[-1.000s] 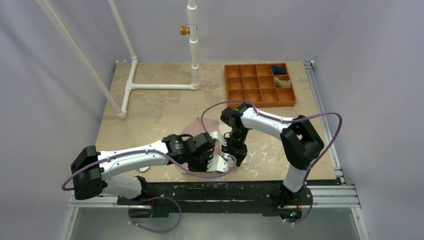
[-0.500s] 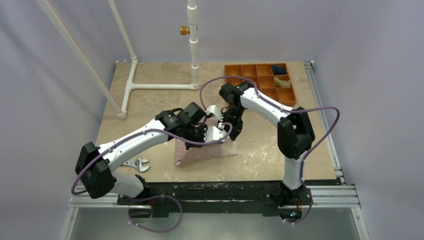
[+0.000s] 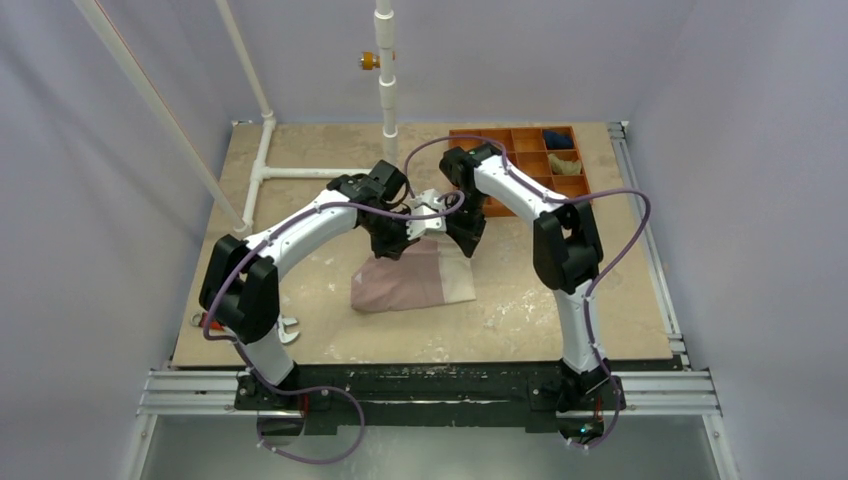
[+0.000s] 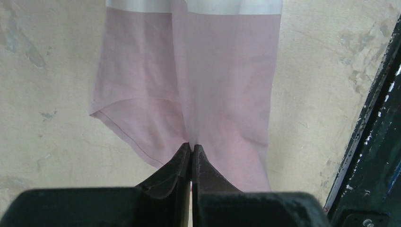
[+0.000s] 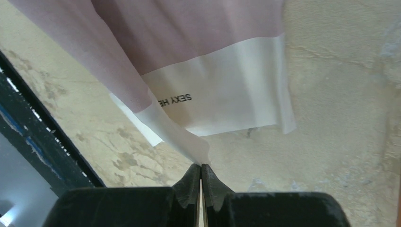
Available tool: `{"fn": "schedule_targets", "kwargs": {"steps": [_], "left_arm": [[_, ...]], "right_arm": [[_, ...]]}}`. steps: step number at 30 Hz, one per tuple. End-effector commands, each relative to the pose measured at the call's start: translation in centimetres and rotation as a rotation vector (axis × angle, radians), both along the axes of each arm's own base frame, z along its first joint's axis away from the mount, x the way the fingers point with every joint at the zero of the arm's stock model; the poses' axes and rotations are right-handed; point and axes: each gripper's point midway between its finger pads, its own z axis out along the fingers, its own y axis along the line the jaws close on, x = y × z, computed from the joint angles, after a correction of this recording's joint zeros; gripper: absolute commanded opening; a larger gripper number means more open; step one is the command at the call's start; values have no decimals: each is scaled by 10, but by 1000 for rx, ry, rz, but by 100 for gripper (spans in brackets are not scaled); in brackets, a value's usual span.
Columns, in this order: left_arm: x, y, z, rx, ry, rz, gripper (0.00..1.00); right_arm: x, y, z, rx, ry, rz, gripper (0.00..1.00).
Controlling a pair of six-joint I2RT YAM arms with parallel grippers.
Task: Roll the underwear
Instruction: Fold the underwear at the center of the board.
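Working on the counter (image 3: 560, 300), well apart from the orange tray (image 3: 520, 165) at the far right.

Finding the underwear (image 3: 415, 285) spread between the two arms, with the far part resting flat on the counter and the near edge raised off it.

Pinching that near edge from both sides:
- left gripper (image 3: 398, 245), fingers (image 4: 177, 165) pressed together on the pink cloth
- right gripper (image 3: 467, 240), fingers (image 5: 189, 182) pressed together on a corner of the white band (image 5: 227, 94)

Judging the step in hand as bringing the lifted edge over the flat part to start the roll.

Doing it well, as judged from here:
- moving both arms together at matched height, for a straight, square edge
- holding light tension across the cloth, against a sagging middle
- laying the fold down snug on the flat part before letting go
- watching the thin pinch on the band corner, likely to slip under any sideways tug
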Motion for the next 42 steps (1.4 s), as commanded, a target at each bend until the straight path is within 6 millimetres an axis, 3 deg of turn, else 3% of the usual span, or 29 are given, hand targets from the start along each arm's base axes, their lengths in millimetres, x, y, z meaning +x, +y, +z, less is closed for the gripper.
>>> {"fn": "schedule_targets", "kwargs": {"steps": [1,12,21,42], "left_arm": [[15,1,5,-23,-8,2,0],[45,-3,-12,-1,-55,82,0],[73,6,-20,41,-126,186,0],[100,17,-41,114,-170,380,0]], "right_arm": [[18,-14,9,-60,-43,-51,0],[39,-3,7,-33,-91,-109,0],[57,-9,1,-85,-155,-122,0],[98,-4,-4,-127,-273,-177,0]]}}
